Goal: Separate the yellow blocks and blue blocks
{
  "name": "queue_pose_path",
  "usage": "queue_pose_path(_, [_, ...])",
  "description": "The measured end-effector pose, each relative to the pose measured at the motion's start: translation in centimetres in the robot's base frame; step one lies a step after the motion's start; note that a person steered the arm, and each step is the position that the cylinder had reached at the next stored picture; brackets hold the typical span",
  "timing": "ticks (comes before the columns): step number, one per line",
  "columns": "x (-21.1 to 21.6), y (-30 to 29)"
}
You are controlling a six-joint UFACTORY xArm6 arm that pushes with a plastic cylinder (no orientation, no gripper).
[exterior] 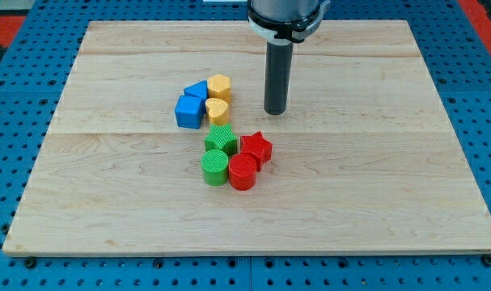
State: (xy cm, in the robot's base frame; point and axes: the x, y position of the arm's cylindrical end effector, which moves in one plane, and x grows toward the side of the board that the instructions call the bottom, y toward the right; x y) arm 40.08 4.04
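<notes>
Yellow blocks (218, 98) are noted touching the blue blocks (192, 103) at worktop (374, 202) centre. No hand is fitted; my tip (277, 111) rests just right. A careless push risks dragging both colours together.

Robotics laboratory bench: a wooden board (253, 186) lies on a blue perforated mounting plate (2, 121) filling the frame edges.

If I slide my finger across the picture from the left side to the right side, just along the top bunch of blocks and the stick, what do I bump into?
Blue cube → yellow heart block → my tip, standing apart to the view's right of the blocks. The second blue block and the yellow hexagon block sit behind these and overlap them in the order, so they are left out.
</notes>
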Motion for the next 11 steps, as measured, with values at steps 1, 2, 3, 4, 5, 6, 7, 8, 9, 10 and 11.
queue_pose_path(1, [0.0, 0.1])
queue_pose_path(2, [0.5, -1.5])
queue_pose_path(3, [-0.9, -1.3])
queue_pose_path(4, [-6.3, -2.2])
queue_pose_path(5, [-10.1, -4.9])
queue_pose_path(6, [-8.1, -9.1])
queue_pose_path(7, [-5.2, -9.0])
queue_pose_path(8, [-3.6, -6.8])
queue_pose_path(9, [-1.3, -9.0])
queue_pose_path(10, [-1.4, -10.8])
queue_pose_path(11, [2.6, -7.9])
